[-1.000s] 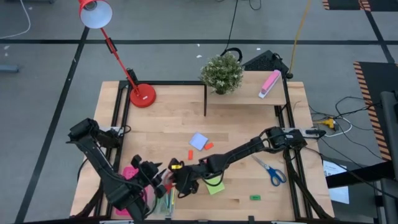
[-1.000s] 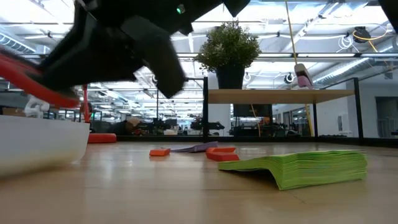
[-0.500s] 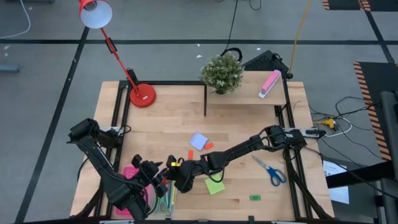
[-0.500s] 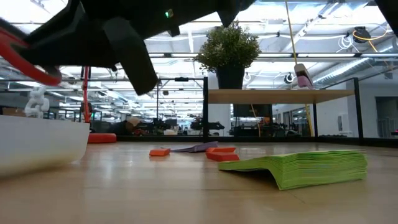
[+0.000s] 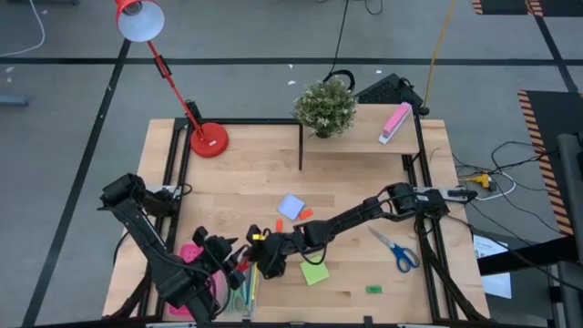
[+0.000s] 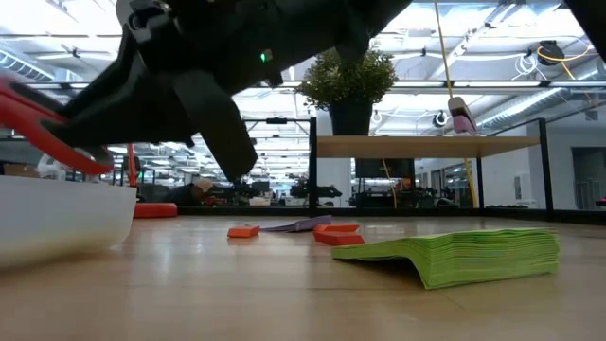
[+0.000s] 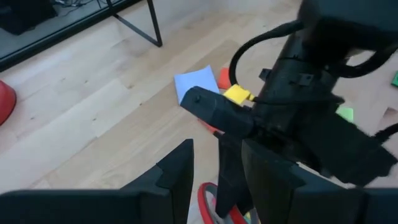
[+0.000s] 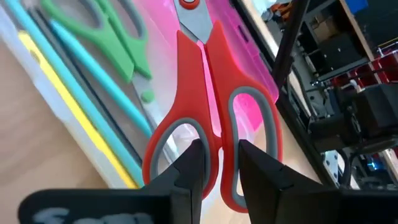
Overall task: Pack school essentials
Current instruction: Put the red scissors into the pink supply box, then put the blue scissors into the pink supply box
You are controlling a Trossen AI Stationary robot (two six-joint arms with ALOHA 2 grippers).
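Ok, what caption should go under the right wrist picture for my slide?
Right gripper holds red scissors above the clear box with green scissors inside.

Evenly lit from overhead, bright and soft across the bench point(image 5: 246, 182), with only faint shadows under the arms. Ceiling strip lights glaring in the low view, background hall sharp, near arm a dark, blurred silhouette against it, note pad point(image 6: 454, 254) crisp. Slight motion blur on the right arm in the left wrist view. Red scissors point(image 8: 208, 130) sharp close up in the right wrist view, pink tray point(image 8: 249, 56) washed out by glare.
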